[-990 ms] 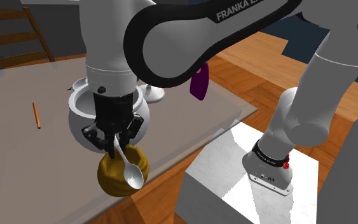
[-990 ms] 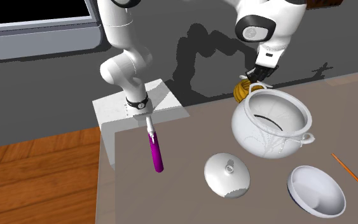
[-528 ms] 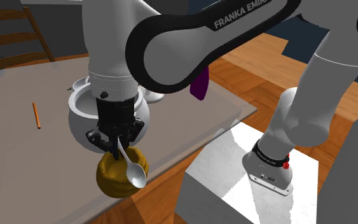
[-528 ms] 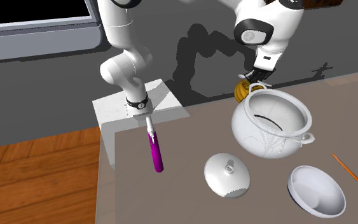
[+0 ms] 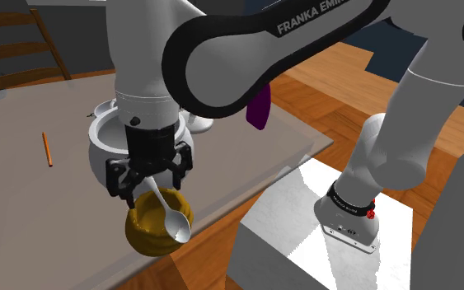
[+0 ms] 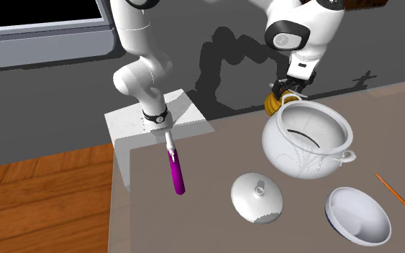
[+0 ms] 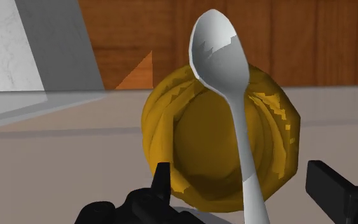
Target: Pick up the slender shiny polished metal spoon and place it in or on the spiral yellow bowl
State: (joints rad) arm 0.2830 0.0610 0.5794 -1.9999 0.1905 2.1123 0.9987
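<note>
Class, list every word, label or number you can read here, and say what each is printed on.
"FRANKA EMI": white letters on the dark band of the arm, cut off at the shoulder view's top edge.
Marks on the black ring at the arm's foot: too small to read.

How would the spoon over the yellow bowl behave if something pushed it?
The spoon looks stiff, thin and polished, so it is probably light and slippery. Its head reaches past the rim of the bowl, so a nudge might tip it out.
</note>
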